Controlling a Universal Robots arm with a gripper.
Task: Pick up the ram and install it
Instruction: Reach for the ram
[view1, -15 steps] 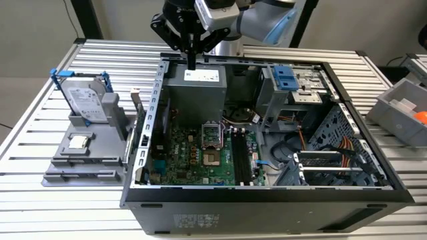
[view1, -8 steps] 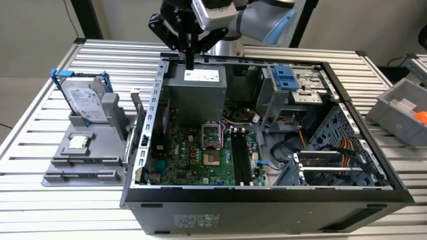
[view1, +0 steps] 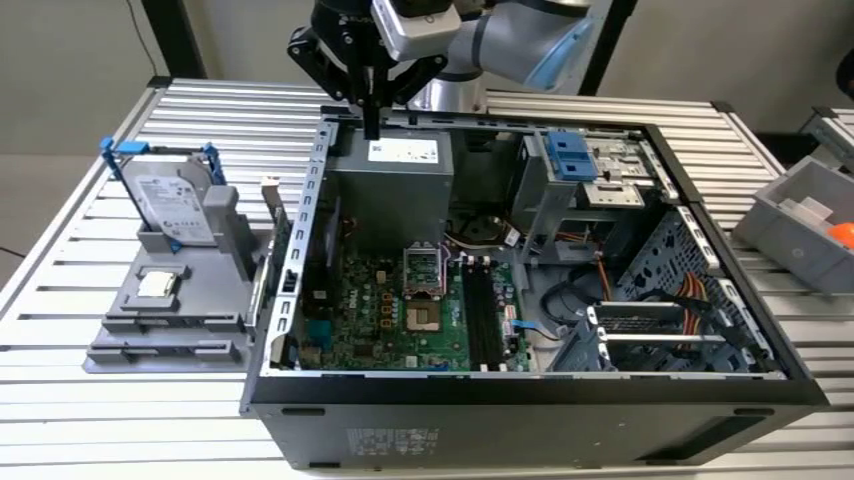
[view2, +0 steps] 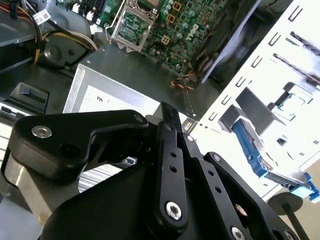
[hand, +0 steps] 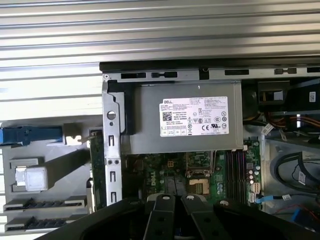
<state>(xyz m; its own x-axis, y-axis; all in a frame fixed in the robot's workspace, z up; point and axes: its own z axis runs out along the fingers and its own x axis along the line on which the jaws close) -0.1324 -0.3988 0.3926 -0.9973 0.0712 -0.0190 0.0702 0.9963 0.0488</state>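
Observation:
The ram (view1: 278, 232) looks like a thin green stick standing on edge in the grey fixture (view1: 167, 310), just outside the case wall on the exterior view's left. In the first wrist view it is a green strip (hand: 96, 160) beside that wall. My gripper (view1: 371, 130) hangs above the back corner of the open computer case (view1: 534, 385), over the power supply (view1: 394, 170). Its black fingers (view2: 167, 112) are pressed together with nothing seen between them. The long black slots (view1: 478, 315) lie on the green motherboard (view1: 387, 310).
A hard drive (view1: 174, 205) in a blue caddy stands on the fixture, with a small square chip (view1: 156, 285) in front of it. A grey bin (view1: 814, 225) with an orange item sits at the exterior view's right. Cables and a drive cage (view1: 587, 165) crowd the case.

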